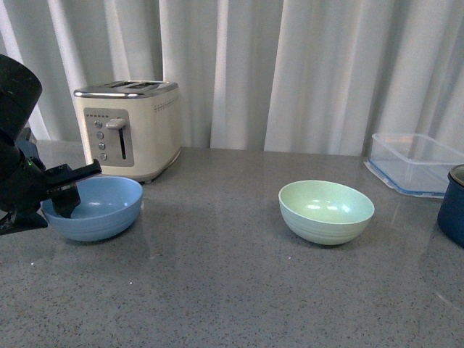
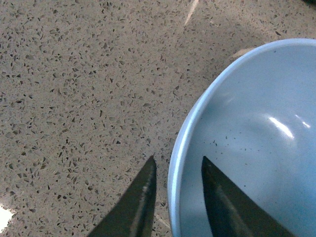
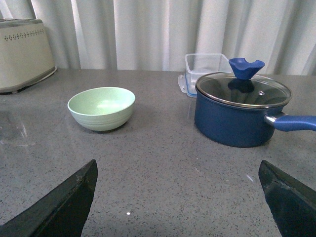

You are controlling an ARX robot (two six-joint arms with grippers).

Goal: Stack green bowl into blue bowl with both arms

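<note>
i'm watching the left gripper (image 1: 67, 193) at the near-left rim of the blue bowl (image 1: 101, 210), which is sitting on the grey speckled countertop (image 1: 217, 290) just in front of the cream toaster (image 1: 130, 130). in the left wrist view the gripper (image 2: 178, 159) is straddling the blue bowl's (image 2: 256, 138) rim: one finger is reaching down outside the wall over the stone, the other is sitting inside the bowl. i'm seeing a thin gap on each side of the rim, so the jaws are standing apart and not pinching it. the bowl is resting flat on the counter, upright.

the green bowl (image 1: 326, 210) is sitting upright well to the right of the blue one, out in the middle of the counter, with bare stone between them. nothing is touching it. from the right wrist camera i'm looking at the same green bowl (image 3: 101, 107) some way ahead of the right gripper (image 3: 177, 168), whose two dark fingers (image 3: 69, 202) are showing at the picture's lower corners, spread wide with only countertop between them. that arm is not showing in the front view.

a navy pot (image 3: 237, 116) with a glass lid is standing to the right of the green bowl, and a clear plastic container (image 3: 207, 66) is sitting behind the pot, near the white curtain (image 1: 290, 72).
</note>
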